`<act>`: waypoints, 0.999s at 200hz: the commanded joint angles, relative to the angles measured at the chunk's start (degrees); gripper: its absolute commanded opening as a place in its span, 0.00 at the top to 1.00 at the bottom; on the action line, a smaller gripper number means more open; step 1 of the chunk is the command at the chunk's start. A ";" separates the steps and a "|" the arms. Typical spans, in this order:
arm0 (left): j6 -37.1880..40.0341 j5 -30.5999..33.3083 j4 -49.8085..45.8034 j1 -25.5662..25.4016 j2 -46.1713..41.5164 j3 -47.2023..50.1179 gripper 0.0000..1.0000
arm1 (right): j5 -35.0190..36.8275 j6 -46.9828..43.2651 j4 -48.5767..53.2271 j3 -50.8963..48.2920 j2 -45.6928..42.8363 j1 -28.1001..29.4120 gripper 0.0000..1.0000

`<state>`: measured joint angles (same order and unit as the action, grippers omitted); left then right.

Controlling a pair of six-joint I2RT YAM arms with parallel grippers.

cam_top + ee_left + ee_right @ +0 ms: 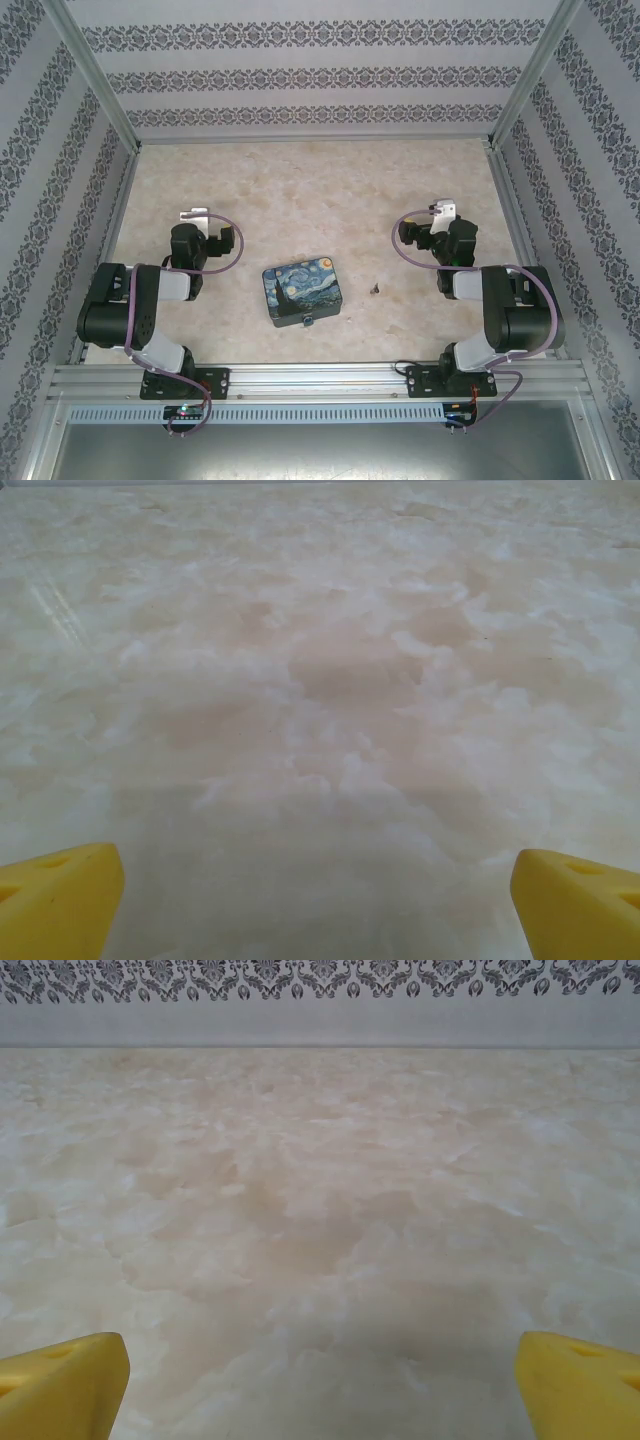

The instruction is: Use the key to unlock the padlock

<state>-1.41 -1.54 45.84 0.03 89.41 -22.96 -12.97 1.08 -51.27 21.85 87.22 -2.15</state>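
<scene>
Your left gripper [318, 902] and right gripper [320, 1385] spread wide. Painted box [303, 290] between them; padlock [308, 321] at its near edge, key [376, 287] apart, right.

Tiny blue padlock [308, 321] at the painted box's [300, 282] near edge, touching it. Small dark key [376, 287] lies on the table [300, 190], right of box, apart.

This looks like a lab robot test cell, not a home: aluminium struts [95, 75] frame three walls of patterned wallpaper [310, 75] around a marble-look worktop [310, 190]. The left arm [130, 310] and right arm [510, 315] are bolted to a metal rail [320, 378] along the frame's bottom.
</scene>
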 commanded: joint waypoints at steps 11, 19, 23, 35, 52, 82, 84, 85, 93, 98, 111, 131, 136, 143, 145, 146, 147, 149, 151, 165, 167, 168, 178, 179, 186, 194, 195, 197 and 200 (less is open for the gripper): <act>1.15 -1.02 1.09 0.58 0.06 -1.03 0.00 | -1.10 -0.86 -2.26 -0.66 -0.43 -0.24 0.02; 1.11 -1.01 1.12 0.58 0.07 -1.06 0.00 | -1.10 -0.87 -2.26 -0.66 -0.47 -0.30 0.02; 1.14 -1.01 1.09 0.58 0.06 -1.03 0.00 | -1.09 -0.83 -2.26 -0.66 -0.49 -0.29 0.02; 1.14 -1.02 1.09 0.63 0.07 -1.08 0.00 | -1.09 -0.86 -2.25 -0.66 -0.45 -0.26 0.02; 1.15 -1.10 0.80 0.58 0.11 -1.29 0.00 | -1.10 -0.67 -2.26 -0.66 -0.41 -0.31 0.02; 1.07 -1.10 0.75 0.58 0.07 -1.30 0.00 | -0.02 -0.35 -1.98 -0.44 -0.41 -0.31 0.02; 1.04 -1.10 0.81 0.58 0.07 -1.30 0.00 | 0.32 -0.20 -1.88 -0.41 -0.39 -0.31 0.02; 1.00 -1.10 0.77 0.58 0.07 -1.30 0.00 | 0.49 -0.11 -1.76 -0.36 -0.39 -0.31 0.02; 1.09 -1.10 0.81 0.58 0.06 -1.29 0.00 | 1.76 0.31 -1.48 -0.23 -0.39 -0.30 0.02; 1.02 -1.11 0.77 0.58 0.08 -1.29 0.00 | 1.82 0.29 -1.47 -0.22 -0.39 -0.29 0.02; 1.06 -1.10 0.77 0.58 0.08 -1.29 0.00 | 1.82 0.32 -1.47 -0.27 -0.43 -0.29 0.02; 1.06 -1.10 0.75 0.58 0.06 -1.19 0.00 | 1.98 0.30 -1.45 -0.22 -0.45 -0.24 0.02; 1.05 -1.10 0.82 0.58 0.06 -1.13 0.00 | 1.92 0.32 -1.39 -0.18 -0.40 -0.23 0.02; 1.08 -1.10 0.79 0.58 0.07 -1.14 0.00 | 1.98 0.27 -1.38 -0.14 -0.46 -0.28 0.02; 1.11 -1.10 0.82 0.58 0.07 -1.19 0.00 | 1.94 0.31 -1.38 -0.14 -0.40 -0.28 0.02; 1.08 -1.14 0.82 0.58 0.07 -1.20 0.00 | 1.96 0.32 -1.38 -0.14 -0.39 -0.25 0.02; 1.07 -1.12 0.82 0.58 0.07 -1.21 0.00 | 2.02 0.32 -1.38 -0.14 -0.39 -0.28 0.02; 1.06 -1.10 0.82 0.58 0.00 -1.21 0.00 | 2.02 0.32 -1.38 -0.14 -0.39 -0.28 0.02; 1.12 -1.10 0.78 0.58 -0.02 -1.21 0.00 | 2.04 0.30 -1.34 -0.14 -0.36 -0.28 0.02; 1.01 -1.25 0.90 0.63 0.02 -1.14 0.00 | 2.73 0.71 -1.26 -0.15 -0.39 -0.31 0.02; 1.05 -1.33 0.98 0.59 0.01 -1.08 0.00 | 2.81 0.73 -1.28 -0.14 -0.41 -0.31 0.02; 1.10 -1.39 0.99 0.63 0.04 -1.06 0.00 | 2.88 0.70 -1.29 -0.14 -0.40 -0.31 0.02; 1.06 -1.56 1.07 0.67 0.07 -1.05 0.00 | 2.80 0.76 -1.25 -0.13 -0.44 -0.31 0.02; 1.06 -1.63 1.13 0.67 0.07 -1.04 0.00 | 2.79 0.72 -1.27 -0.18 -0.41 -0.31 0.02; 1.37 -2.19 0.76 0.67 -0.19 -1.22 0.00 | 3.36 0.87 -1.71 -0.46 -0.63 -0.26 0.02; 1.42 -2.32 -1.52 0.67 -1.08 -2.07 0.00 | 5.46 1.81 -1.75 -0.62 -1.21 -0.31 0.02; 1.42 -2.23 -1.80 0.67 -1.25 -2.21 0.00 | 5.79 1.99 -1.70 -0.64 -1.41 -0.31 0.02; 1.35 -2.04 -2.51 0.67 -1.56 -2.47 0.00 | 6.43 2.26 -1.61 -0.66 -1.61 -0.31 0.02; 1.14 -1.69 -3.62 0.67 -2.08 -2.89 0.00 | 7.69 2.84 -1.16 -0.66 -2.53 -0.32 0.02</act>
<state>-1.39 -2.26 45.56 0.03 89.41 -23.16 -10.24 1.54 -51.27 21.85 87.18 -2.15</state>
